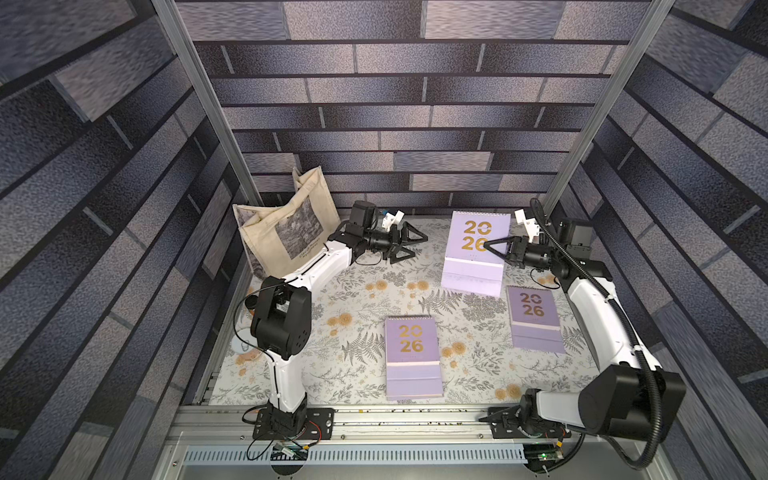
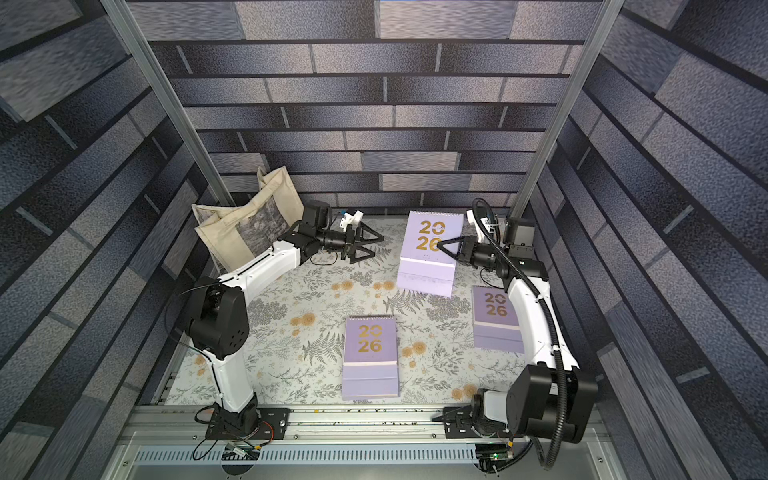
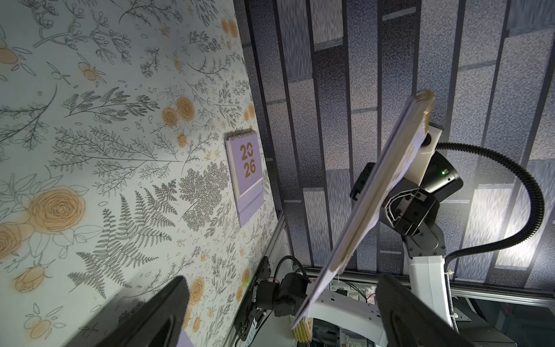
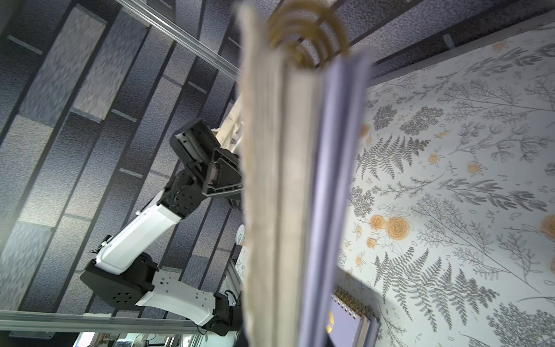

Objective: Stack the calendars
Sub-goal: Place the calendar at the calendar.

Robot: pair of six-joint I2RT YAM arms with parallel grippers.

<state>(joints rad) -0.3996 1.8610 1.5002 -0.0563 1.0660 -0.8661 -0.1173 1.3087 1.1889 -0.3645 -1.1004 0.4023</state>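
Observation:
Three lavender calendars with gold "20 26" numerals show in both top views. One calendar (image 1: 473,253) (image 2: 428,253) hangs tilted above the back right of the table, with my right gripper (image 1: 492,245) (image 2: 444,245) shut on its right edge. The right wrist view shows it edge-on (image 4: 300,180), as does the left wrist view (image 3: 369,204). A second calendar (image 1: 412,357) (image 2: 370,357) lies flat at the front centre. A third (image 1: 534,320) (image 2: 496,320) (image 3: 247,177) lies flat at the right, beside the right arm. My left gripper (image 1: 417,246) (image 2: 376,245) (image 3: 283,279) is open and holds nothing, left of the held calendar.
A cream tote bag (image 1: 286,224) (image 2: 245,224) leans against the back left wall behind the left arm. The floral table cloth (image 1: 357,299) runs to a metal rail (image 1: 395,419) at the front. Patterned walls close in three sides.

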